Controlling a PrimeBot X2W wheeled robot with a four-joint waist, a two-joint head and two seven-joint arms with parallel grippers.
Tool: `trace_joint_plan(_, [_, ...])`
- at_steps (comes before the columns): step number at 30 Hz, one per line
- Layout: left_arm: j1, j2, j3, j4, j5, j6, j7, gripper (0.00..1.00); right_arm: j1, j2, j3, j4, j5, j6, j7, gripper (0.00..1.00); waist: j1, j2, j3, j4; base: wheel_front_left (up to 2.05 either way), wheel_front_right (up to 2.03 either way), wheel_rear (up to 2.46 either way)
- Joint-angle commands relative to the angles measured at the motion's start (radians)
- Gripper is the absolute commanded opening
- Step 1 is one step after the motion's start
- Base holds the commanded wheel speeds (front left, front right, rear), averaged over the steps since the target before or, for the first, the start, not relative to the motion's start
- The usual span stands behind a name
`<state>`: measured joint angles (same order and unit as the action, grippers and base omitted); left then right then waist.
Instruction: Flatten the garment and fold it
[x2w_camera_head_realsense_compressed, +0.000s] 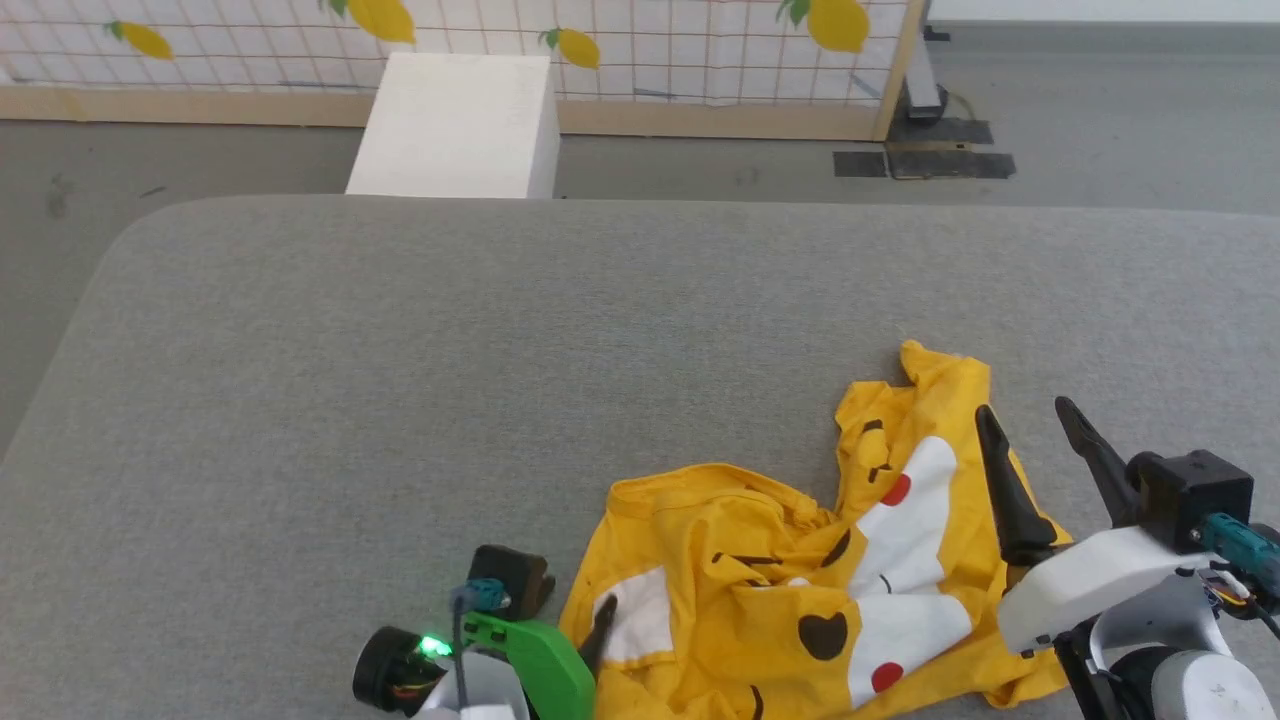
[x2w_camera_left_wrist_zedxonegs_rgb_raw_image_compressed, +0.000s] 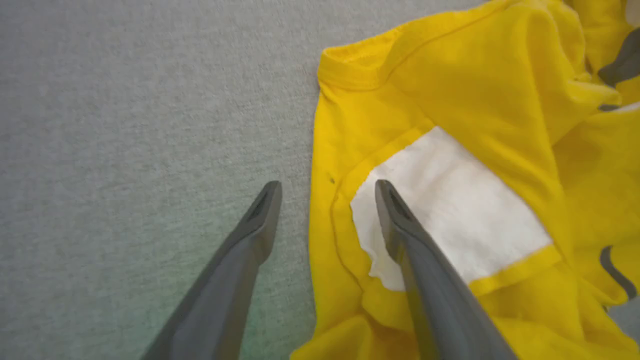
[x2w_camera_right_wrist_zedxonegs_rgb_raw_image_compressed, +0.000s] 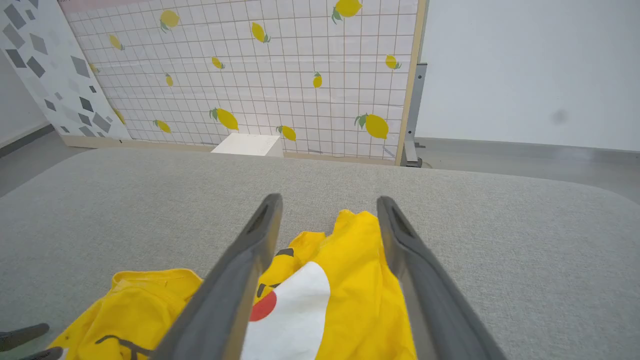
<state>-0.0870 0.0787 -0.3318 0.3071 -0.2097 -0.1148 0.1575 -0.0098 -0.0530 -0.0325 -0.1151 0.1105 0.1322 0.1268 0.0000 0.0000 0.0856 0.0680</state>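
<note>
Left fingers (x2w_camera_left_wrist_zedxonegs_rgb_raw_image_compressed: 235, 260): we see them spread wide and grasping nothing. In the left wrist view one lies over the grey worktop (x2w_camera_left_wrist_zedxonegs_rgb_raw_image_compressed: 125, 125), the other over a white patch at the edge of the garment (x2w_camera_left_wrist_zedxonegs_rgb_raw_image_compressed: 475, 75).
Right fingers (x2w_camera_head_realsense_compressed: 1010, 490): released and parted, nothing between them. They sit at the lower right of the head view, pointing up the frame over the garment's right side. They do not touch the cloth.
Garment: crumpled, print side up, from the lower middle to the lower right of the head view. White, black and red markings show among its folds.
Worktop: grey and cloth-covered, with a rounded corner at the upper left of the head view.
Background: we see a white box (x2w_camera_head_realsense_compressed: 455, 125) at the upper middle, in front of a lemon-printed panel (x2w_camera_head_realsense_compressed: 650, 60).
</note>
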Motion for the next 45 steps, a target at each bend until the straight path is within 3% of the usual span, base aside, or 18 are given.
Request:
trace_joint_plan(1, [0.006, 0.009, -0.004, -0.005, -0.011, -0.004, 0.059, 1.00, 0.010, 0.002, -0.001, 0.001, 0.015, -0.002, -0.011, 1.00, 0.0000, 0.0000, 0.010, -0.024, 0.00, 0.00, 0.00])
trace_joint_plan(5, [0.037, 0.018, -0.020, -0.029, -0.046, 0.004, 0.299, 1.00, 0.009, 0.003, 0.005, 0.010, 0.044, -0.002, -0.019, 1.00, 0.0000, 0.0000, 0.021, -0.057, 0.00, 0.00, 0.00])
trace_joint_plan(6, [0.044, 0.021, -0.021, -0.047, -0.055, 0.009, 0.353, 0.87, 0.007, 0.003, 0.007, 0.012, 0.046, -0.002, -0.022, 1.00, 0.0000, 0.0000, 0.024, -0.064, 0.00, 0.00, 0.00])
trace_joint_plan(7, [0.048, 0.024, -0.021, -0.065, -0.061, 0.011, 0.385, 0.36, 0.005, 0.003, 0.008, 0.014, 0.047, -0.002, -0.024, 1.00, 0.0000, 0.0000, 0.027, -0.070, 0.00, 0.00, 0.00])
trace_joint_plan(8, [0.050, 0.029, -0.016, -0.091, -0.067, 0.015, 0.405, 0.00, 0.003, 0.003, 0.009, 0.017, 0.050, -0.002, -0.026, 1.00, 0.0000, 0.0000, 0.032, -0.076, 0.00, 0.00, 0.00])
trace_joint_plan(11, [0.034, 0.052, 0.018, -0.158, -0.056, 0.043, 0.374, 0.00, -0.004, 0.003, 0.015, 0.024, 0.054, -0.002, -0.023, 1.00, 0.0000, 0.0000, 0.047, -0.088, 0.00, 0.00, 0.00])
trace_joint_plan(17, [-0.061, 0.087, 0.155, -0.194, -0.030, 0.144, 0.190, 0.00, -0.022, 0.003, 0.013, 0.036, 0.053, -0.002, -0.012, 1.00, 0.0000, 0.0000, 0.079, -0.090, 0.00, 0.00, 0.00])
trace_joint_plan(22, [-0.196, 0.114, 0.266, -0.122, -0.040, 0.204, 0.058, 0.00, -0.053, 0.003, 0.006, 0.045, 0.051, -0.002, -0.001, 1.00, 0.0000, 0.0000, 0.124, -0.086, 0.00, 0.00, 0.00])
trace_joint_plan(26, [-0.277, 0.124, 0.304, -0.017, -0.054, 0.222, 0.022, 0.00, -0.084, 0.003, -0.004, 0.067, 0.053, -0.002, 0.022, 1.00, 0.0000, 0.0000, 0.159, -0.085, 0.00, 0.00, 0.00])
trace_joint_plan(27, [-0.289, 0.122, 0.308, 0.009, -0.064, 0.220, 0.024, 0.18, -0.091, 0.003, -0.005, 0.073, 0.049, -0.002, 0.028, 1.00, 0.0000, 0.0000, 0.165, -0.085, 0.00, 0.00, 0.00])
trace_joint_plan(29, [-0.308, 0.116, 0.315, 0.054, -0.078, 0.219, 0.015, 1.00, -0.113, 0.003, -0.011, 0.086, 0.046, -0.002, 0.034, 1.00, 0.0000, 0.0000, 0.175, -0.086, 0.00, 0.00, 0.00])
trace_joint_plan(34, [-0.288, 0.079, 0.315, 0.102, -0.098, 0.216, -0.062, 1.00, -0.179, 0.003, -0.034, 0.149, 0.028, -0.002, 0.064, 1.00, 0.0000, 0.0000, 0.183, -0.073, 0.00, 0.00, 0.00])
trace_joint_plan(41, [-0.222, 0.019, 0.293, 0.049, -0.095, 0.193, -0.356, 1.00, -0.302, 0.003, -0.049, 0.302, -0.019, -0.002, 0.135, 1.00, 0.0000, 0.0000, 0.180, -0.023, 0.00, 0.00, 0.00])
trace_joint_plan(45, [-0.187, -0.005, 0.255, -0.008, -0.071, 0.174, -0.415, 1.00, -0.385, 0.003, -0.079, 0.431, -0.055, -0.002, 0.220, 1.00, 0.0000, 0.0000, 0.185, 0.014, 0.00, 0.00, 0.00])
